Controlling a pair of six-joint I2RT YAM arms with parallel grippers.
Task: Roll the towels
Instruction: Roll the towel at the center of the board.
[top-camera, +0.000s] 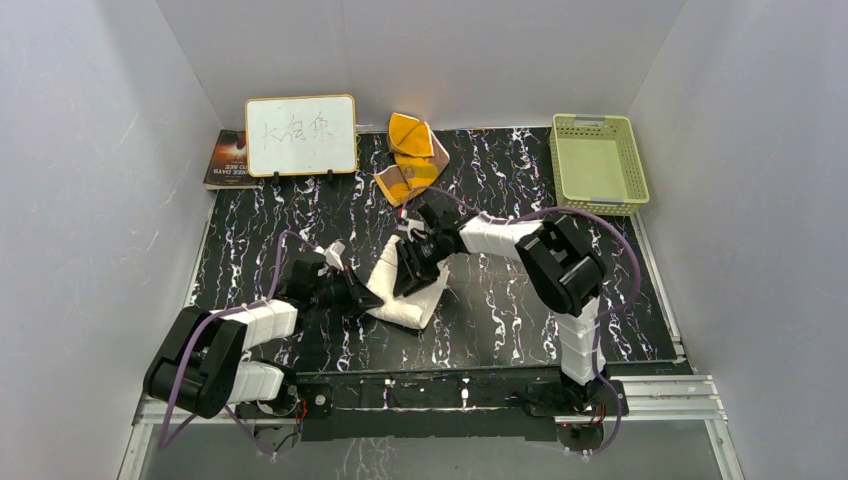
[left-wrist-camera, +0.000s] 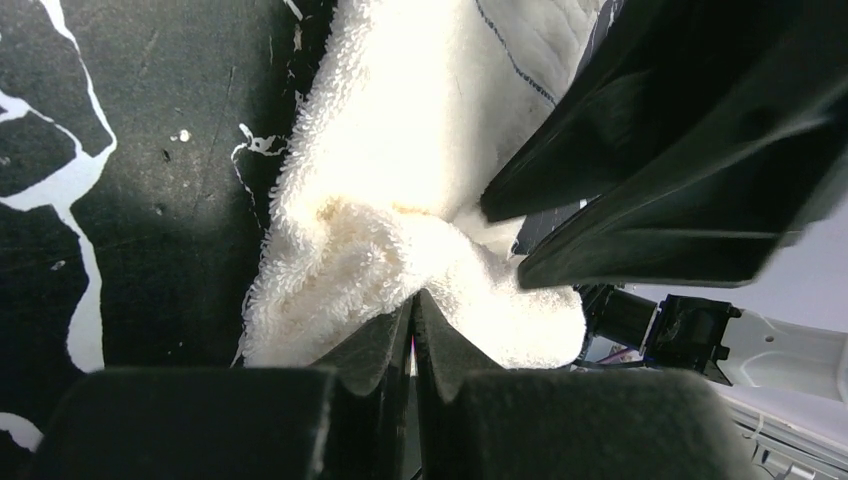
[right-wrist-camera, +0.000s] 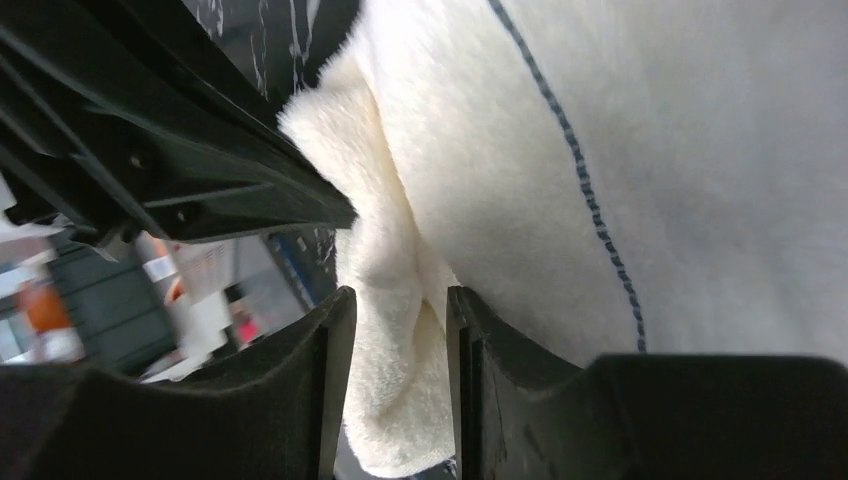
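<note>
The white towel (top-camera: 415, 305) lies mid-table (top-camera: 520, 300), nearer me than the board (top-camera: 300, 135) and a little to its right. It is folded into a thick, slanted pad rather than a tight roll. My left tool (left-wrist-camera: 413, 300) is together, its tips pinched on a bunched corner of that cloth. My right tool (right-wrist-camera: 400, 300) stands apart, with a folded edge of the towel lying loose between its fingers, not clamped as far as I can see. I judge this first towel about half done: it is doubled up and bulky, but I see no finished cylinder and the ends look uneven. The orange towel (top-camera: 410, 155) sits crumpled just right of the board, touched by neither tool, so it is wholly left to do. What remains, I think, is to turn the white one over itself until it is rolled, let it go, then spread and roll the orange one.
</note>
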